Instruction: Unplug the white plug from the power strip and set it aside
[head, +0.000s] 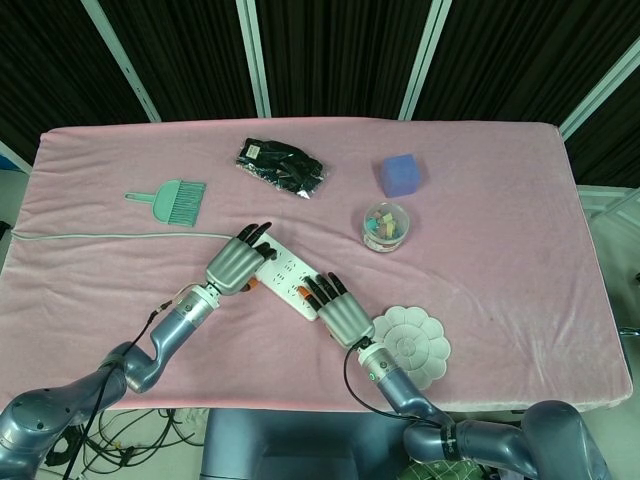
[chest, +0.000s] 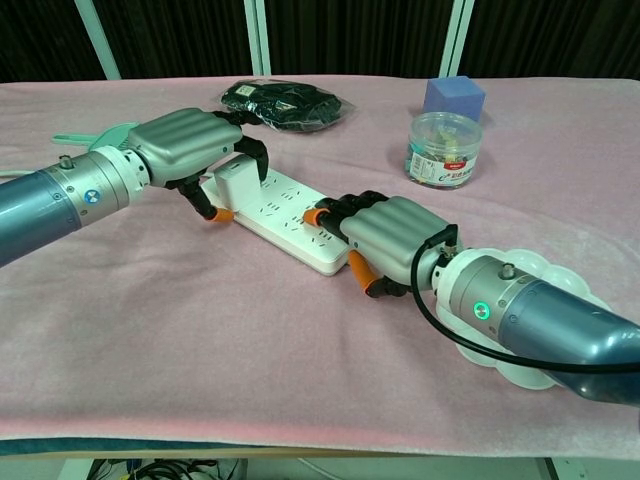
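Your biggest risk is the whole power strip (chest: 285, 213) coming up off the desk (chest: 150, 340) when you pull. It lies near the front middle of the pink cloth, long axis running diagonally: the far end, with the plug, points toward the back left, the near end toward the front right. Your right hand (chest: 385, 238) rests palm-down on that near end, fingers curled over it and holding nothing else. If it presses too lightly, the strip will likely tilt or slide with the pull.

Next, the pull direction. The white plug (chest: 238, 181) still sits in the far end socket, standing upright from the strip's face, so it should come straight up. Drag it sideways and the pins may bind.

Then the grasp. Your left hand (chest: 195, 145) arches over the plug with its dark fingertips (chest: 257, 158) at the far side; whether they actually pinch it, I cannot tell. A shallow hold could slip off the smooth casing.

Smallest: the grey cord (head: 110, 236) trails left across the desk and may tug the strip as you set the plug aside.
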